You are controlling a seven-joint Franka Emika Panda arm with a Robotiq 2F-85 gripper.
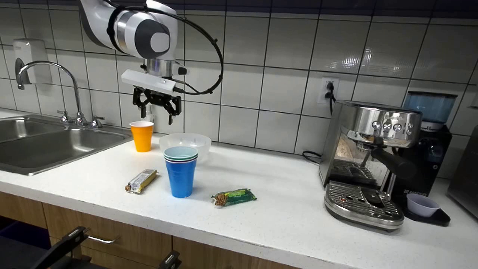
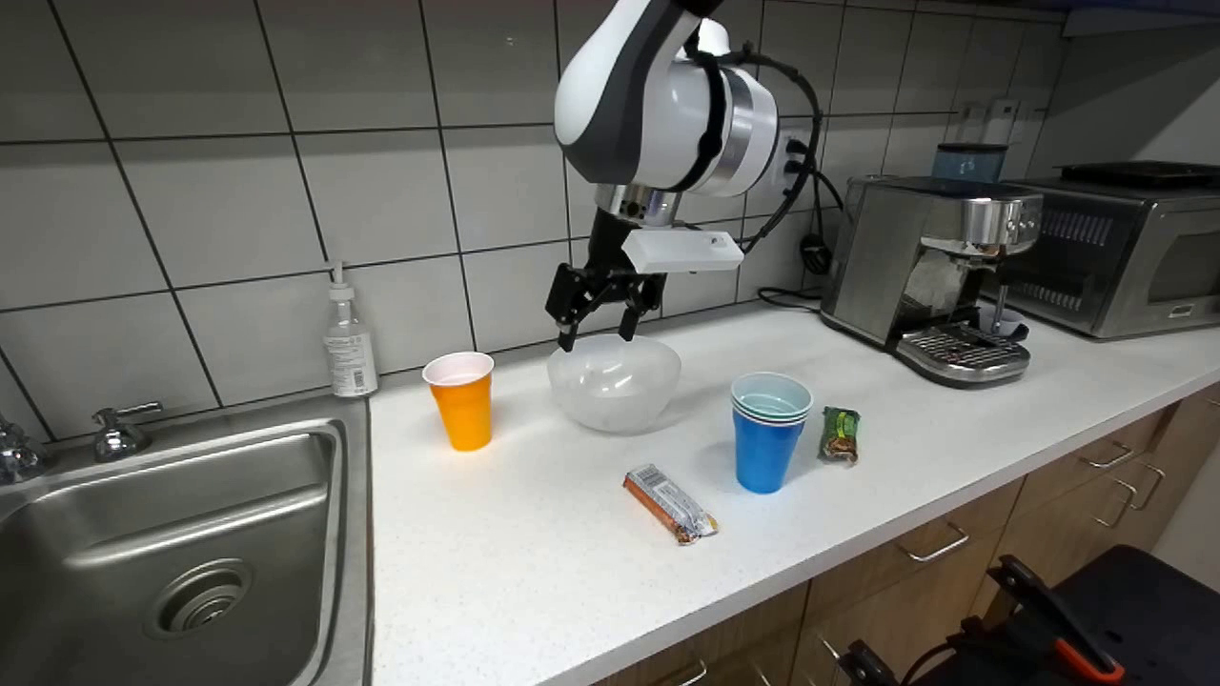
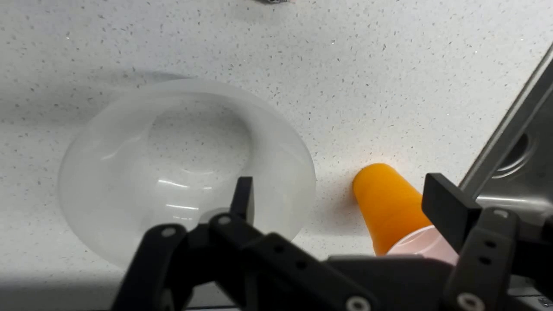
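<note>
White bench (image 2: pixel 515 572); my tool (image 1: pixel 157 118) hung raised near bowl (image 2: pixel 615 393) and orange cup (image 2: pixel 465 410), spread wide, empty; seemingly pre-grasp; any grip needed lowering.

My black two-fingered gripper (image 1: pixel 157 116) hangs spread wide, higher than the orange tapered plastic cup (image 1: pixel 142 137) and the translucent round plastic bowl (image 1: pixel 204 145).

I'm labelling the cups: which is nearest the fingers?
The orange cup, upright between sink and bowl. The wrist view shows it near the open fingers; the blue cup stack stands nearer the counter's front edge.
</note>
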